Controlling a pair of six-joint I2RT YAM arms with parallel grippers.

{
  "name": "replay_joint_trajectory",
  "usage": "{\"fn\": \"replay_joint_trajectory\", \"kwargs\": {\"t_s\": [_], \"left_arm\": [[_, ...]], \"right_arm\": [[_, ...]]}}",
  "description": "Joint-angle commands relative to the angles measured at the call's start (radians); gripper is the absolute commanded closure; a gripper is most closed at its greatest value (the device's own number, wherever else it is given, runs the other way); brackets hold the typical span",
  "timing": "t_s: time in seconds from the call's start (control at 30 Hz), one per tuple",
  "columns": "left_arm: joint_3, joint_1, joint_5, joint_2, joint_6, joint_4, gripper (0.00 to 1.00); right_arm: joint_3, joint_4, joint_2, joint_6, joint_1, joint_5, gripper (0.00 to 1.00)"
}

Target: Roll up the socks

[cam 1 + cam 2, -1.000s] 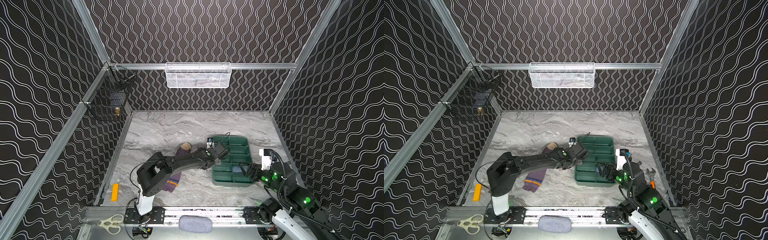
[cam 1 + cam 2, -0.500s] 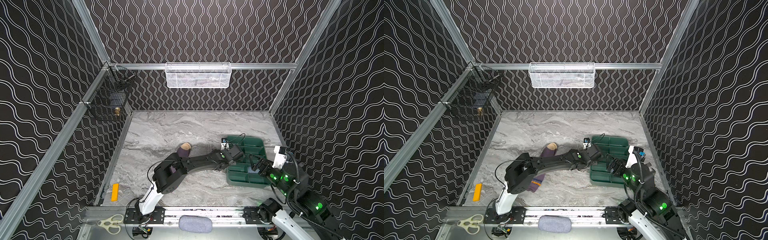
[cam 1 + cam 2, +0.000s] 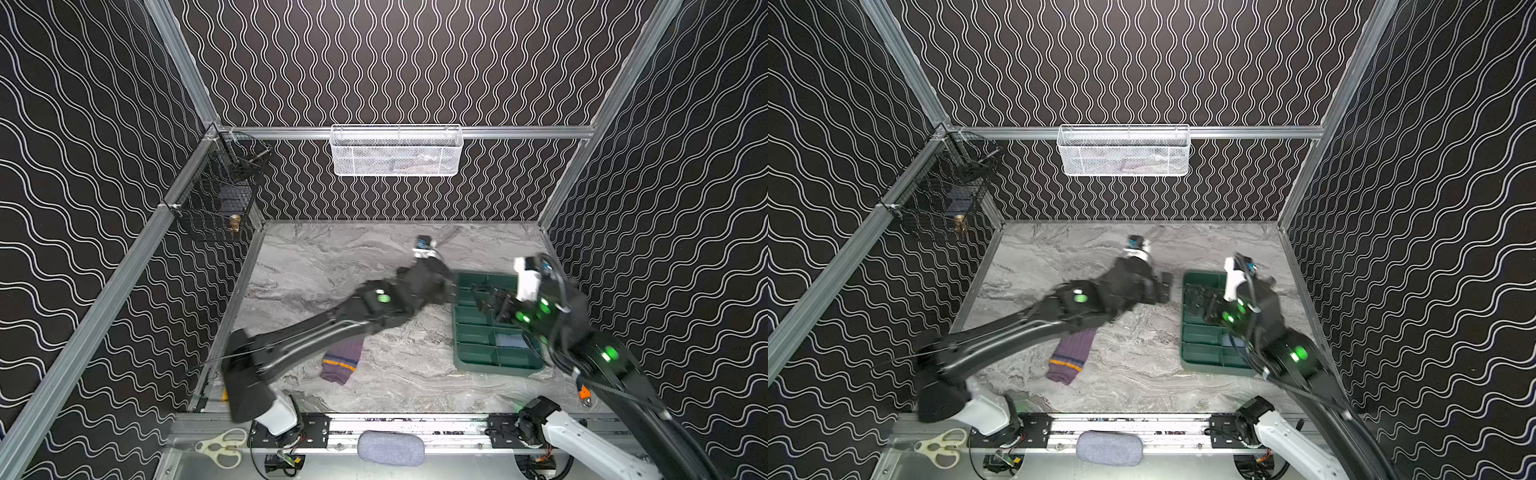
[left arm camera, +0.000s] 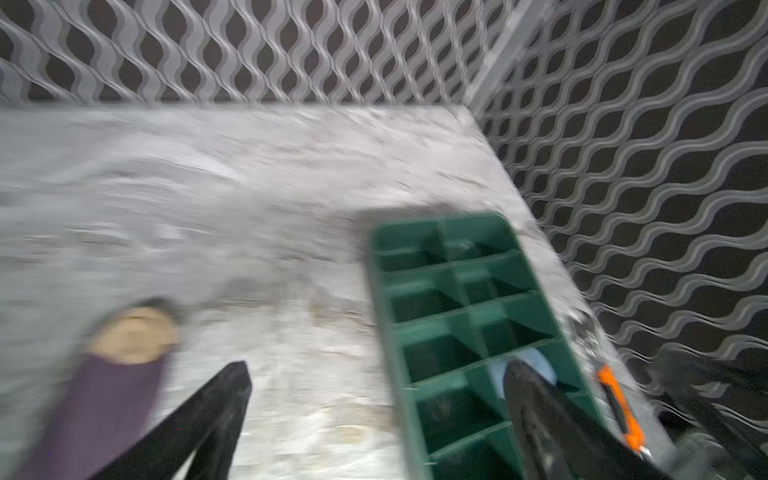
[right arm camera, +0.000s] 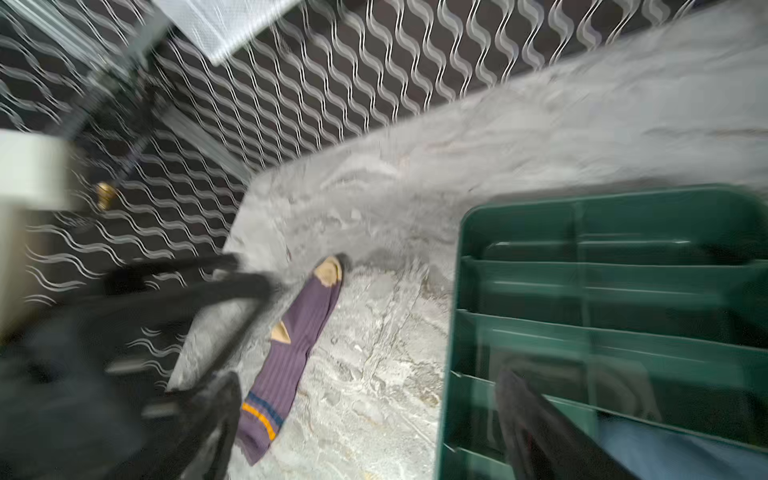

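My left gripper (image 4: 378, 369) has its two black fingers (image 4: 224, 411) spread wide apart and nothing between them. It hangs over the grey marbled tabletop (image 4: 249, 187), just beside the long side of the dark green plastic compartment tray (image 3: 465, 359). Behind it, back toward my left arm's base and partly under that forearm, the purple ribbed sock (image 3: 343, 361) with tan toe and orange-navy stripes lies flat and stretched out on the table, well apart from the tray. My right gripper (image 3: 490, 302) is also spread wide and empty, and it hovers over the tray's compartments on the far side from my base. Nearer my base than that gripper, the light blue sock (image 3: 509, 340) sits inside one tray compartment, partly hidden by my right arm. The wrist views are too blurred to tell how tightly it is bundled. Beyond the tray's outer side, an orange-handled adjustable wrench (image 4: 619, 409) lies on the table.
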Motion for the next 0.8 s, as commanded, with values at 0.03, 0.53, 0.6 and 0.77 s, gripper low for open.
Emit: {"fn": "replay_joint_trajectory", "kwargs": {"t_s": [0.03,0.53,0.6,0.77], "left_arm": [[-0.224,0.216,0.081,-0.215,0.041,-0.177,0.01],[-0.420,0.508,0.430,-0.137,-0.070,-0.604,0.11],[-0.442,0.509,0.427,-0.112,-0.093,-0.614,0.13],[-0.507,0.513,0.414,-0.103,-0.141,-0.597,0.16]], "right_arm": [[0.093,0.088,0.288,-0.010,0.036,-0.066,0.05],[0.933,-0.201,1.247,-0.078,0.113,-0.335,0.17],[0.967,-0.221,1.281,-0.081,0.114,-0.331,0.19],[0.883,-0.191,1.279,-0.021,0.121,-0.299,0.24]]}}
